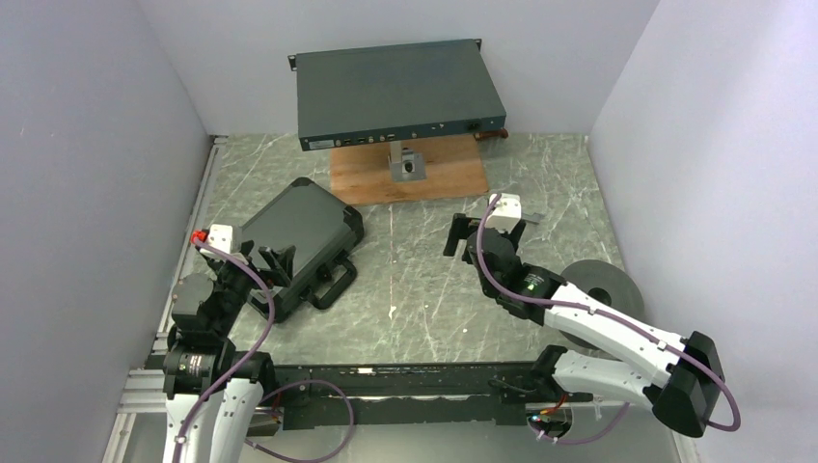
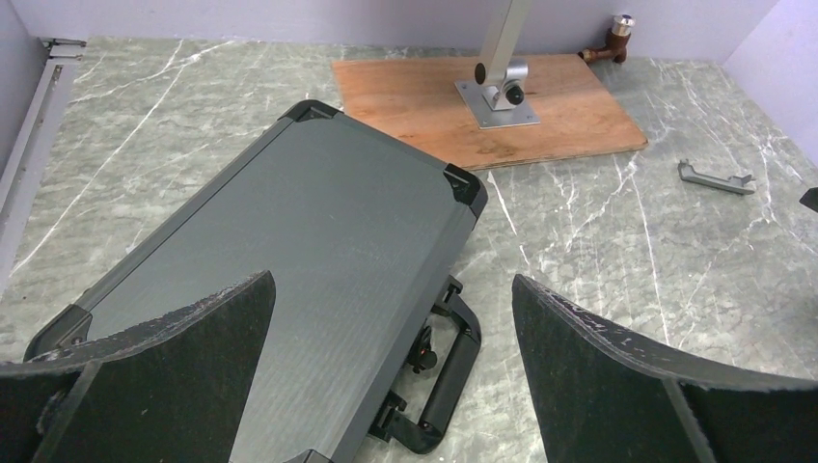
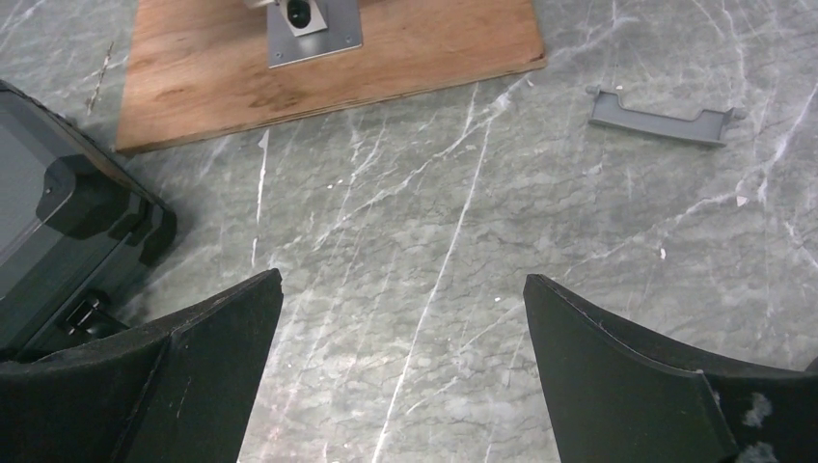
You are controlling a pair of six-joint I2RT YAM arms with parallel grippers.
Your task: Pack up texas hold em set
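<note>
Small black plastic case with grey lid [image 1: 294,241] lies flat, lid up, just left-front of brown wooden board [image 1: 410,174], handle [image 2: 453,367] facing away from board. No chips or dice in view. Left gripper [image 2: 394,289] spread, empty, hovering over case corner farthest from board. Right gripper [image 3: 400,285] spread, empty, over bare table in front of board. Packing likely at end stage. Next move likely needs latches by handle checked and pressed shut.

walls [image 1: 87,145]: pale lilac, three sides | table [image 1: 415,289]: grey veined marble | back: wooden board [image 1: 362,178] under rack unit [image 1: 395,92]
</note>
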